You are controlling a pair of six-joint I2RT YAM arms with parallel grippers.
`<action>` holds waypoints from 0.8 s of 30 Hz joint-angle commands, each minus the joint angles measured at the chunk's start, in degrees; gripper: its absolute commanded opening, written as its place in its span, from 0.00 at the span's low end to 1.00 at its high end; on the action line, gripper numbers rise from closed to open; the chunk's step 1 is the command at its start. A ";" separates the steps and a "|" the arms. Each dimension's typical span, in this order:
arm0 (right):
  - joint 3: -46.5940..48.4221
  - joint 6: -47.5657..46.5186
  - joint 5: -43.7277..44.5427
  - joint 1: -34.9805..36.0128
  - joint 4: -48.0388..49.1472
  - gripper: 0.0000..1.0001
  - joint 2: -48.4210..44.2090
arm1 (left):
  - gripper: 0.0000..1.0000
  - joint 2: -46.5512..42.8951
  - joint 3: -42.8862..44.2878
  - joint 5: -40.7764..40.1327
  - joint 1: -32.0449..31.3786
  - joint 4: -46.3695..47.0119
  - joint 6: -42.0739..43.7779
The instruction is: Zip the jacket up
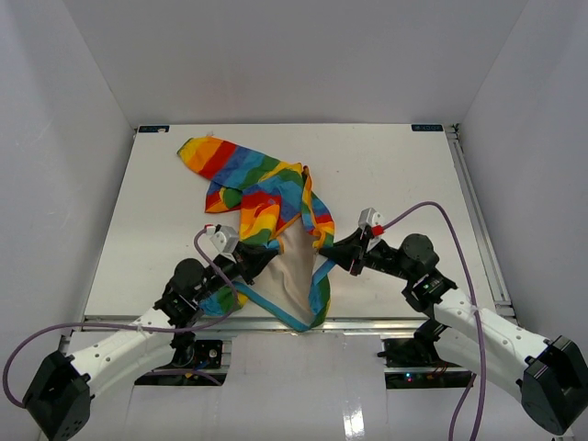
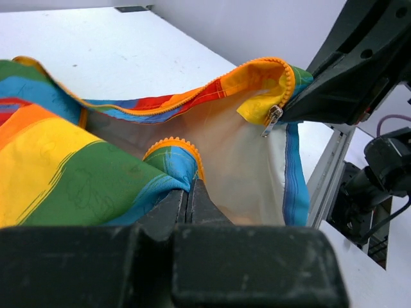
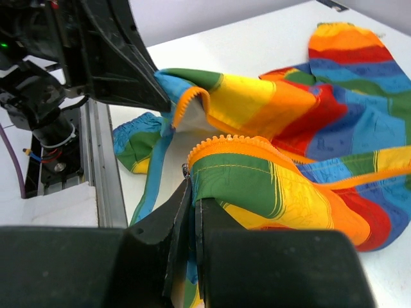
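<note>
The rainbow-striped jacket [image 1: 266, 197] lies open on the white table [image 1: 395, 175], white lining up, with its light-blue hem hanging toward the near edge. My left gripper [image 1: 265, 259] is shut on the jacket's left front edge, pinching cloth just below the orange zipper teeth [image 2: 172, 142]. My right gripper [image 1: 335, 255] is shut on the right front edge, next to the small metal zipper slider [image 2: 272, 119]. In the right wrist view the fingers [image 3: 212, 221] clamp green-striped cloth [image 3: 250, 183] under the orange teeth. The two edges are held apart, with lining between them.
A metal rail [image 1: 367, 323] runs along the table's near edge under the hanging hem. White walls close in the left, right and back sides. Purple cables [image 1: 459, 239] loop off both arms. One sleeve [image 1: 216, 156] stretches toward the far left.
</note>
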 commanded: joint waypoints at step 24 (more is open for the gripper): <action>3.87 -0.77 -13.72 3.80 8.10 0.08 4.44 | 0.00 10.63 -2.30 22.54 0.12 39.30 1.74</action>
